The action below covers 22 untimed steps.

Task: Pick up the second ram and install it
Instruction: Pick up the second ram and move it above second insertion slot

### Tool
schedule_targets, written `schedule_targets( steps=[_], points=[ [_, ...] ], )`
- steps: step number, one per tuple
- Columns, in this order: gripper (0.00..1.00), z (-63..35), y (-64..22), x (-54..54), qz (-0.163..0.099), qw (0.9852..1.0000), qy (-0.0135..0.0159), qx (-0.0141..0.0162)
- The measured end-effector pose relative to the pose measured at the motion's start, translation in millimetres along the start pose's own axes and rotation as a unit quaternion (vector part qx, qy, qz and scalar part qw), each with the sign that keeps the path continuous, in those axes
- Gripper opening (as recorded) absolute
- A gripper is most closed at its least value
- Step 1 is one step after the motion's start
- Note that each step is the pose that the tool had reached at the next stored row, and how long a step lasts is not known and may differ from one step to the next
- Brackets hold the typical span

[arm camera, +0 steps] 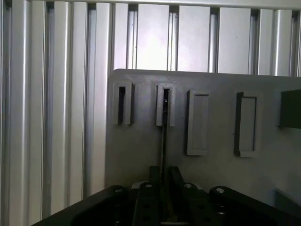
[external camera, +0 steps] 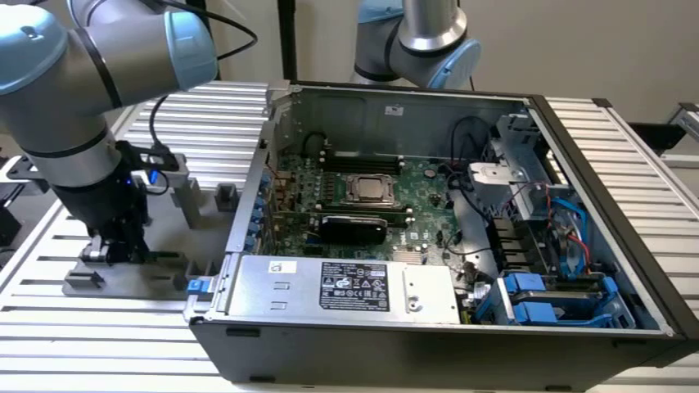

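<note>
My gripper [external camera: 114, 246] is down at a grey holder block [external camera: 131, 282] on the exterior view's left, outside the computer case. In the wrist view the second ram [arm camera: 163, 141] appears edge-on as a thin dark strip. It runs from a narrow slot in the holder block [arm camera: 211, 179] to between my fingers. The gripper [arm camera: 163, 176] looks shut on the strip's near end, with a black finger [arm camera: 154, 175] close on each side. The green motherboard [external camera: 421, 184] lies inside the open case, with long black memory slots [external camera: 355, 221] beside the processor socket.
The open grey computer case [external camera: 437, 327] fills the middle and right of the ribbed metal table [external camera: 98, 344]. Its power supply [external camera: 349, 286] sits at the front and cables and blue drive bays [external camera: 546, 299] on the right. A second arm [external camera: 421, 41] stands behind the case. The holder has several more slots [arm camera: 197, 122].
</note>
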<state>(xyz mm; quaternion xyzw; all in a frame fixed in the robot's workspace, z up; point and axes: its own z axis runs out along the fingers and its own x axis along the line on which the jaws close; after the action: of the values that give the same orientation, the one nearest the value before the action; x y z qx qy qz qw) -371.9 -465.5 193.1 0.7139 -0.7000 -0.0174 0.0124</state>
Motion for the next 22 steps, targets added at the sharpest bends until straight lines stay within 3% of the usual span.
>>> schedule_targets(
  steps=[16,22],
  points=[
    [0.00,-0.2,0.0,-0.3,0.000,1.0000,0.0001,0.0001],
    [0.00,-5.7,0.3,-0.2,0.000,1.0000,-0.0002,0.0000]
  ],
)
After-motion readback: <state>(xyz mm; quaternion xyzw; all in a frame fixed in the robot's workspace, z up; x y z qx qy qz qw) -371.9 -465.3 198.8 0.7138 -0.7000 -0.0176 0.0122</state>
